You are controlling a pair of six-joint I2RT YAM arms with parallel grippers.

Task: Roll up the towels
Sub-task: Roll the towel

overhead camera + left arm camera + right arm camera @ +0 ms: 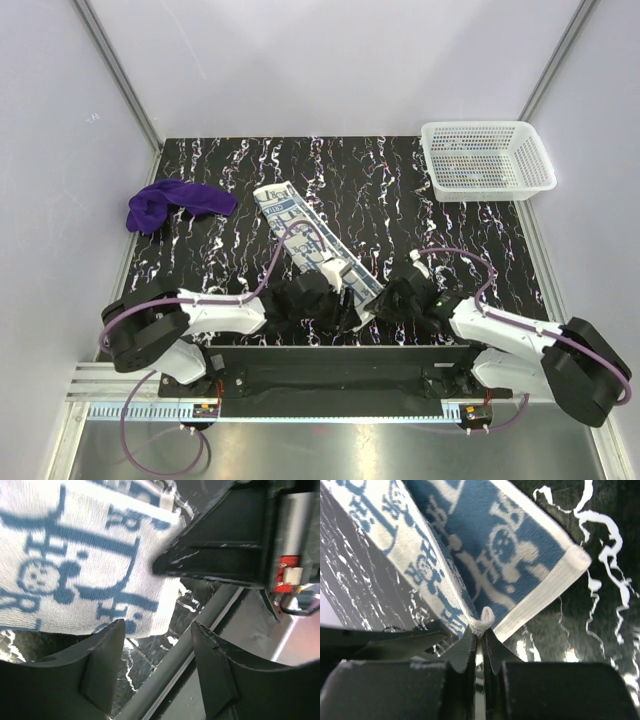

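The patterned white and blue towel (315, 243) lies as a long folded strip across the dark mat, running from the middle toward the near edge. My right gripper (392, 300) is at its near end and is shut on a pinched bit of the towel's hem (484, 616); the gripper (480, 629) shows closed in the right wrist view. My left gripper (345, 312) is just left of it, open and empty (157, 629), with the towel's corner (90, 565) just beyond its left fingertip (114, 630). The purple towel (175, 203) lies crumpled at the far left.
A white mesh basket (487, 158) stands at the back right corner. The black frame rail (340, 355) runs along the near edge right below both grippers. Aluminium posts and white walls enclose the mat (470, 250).
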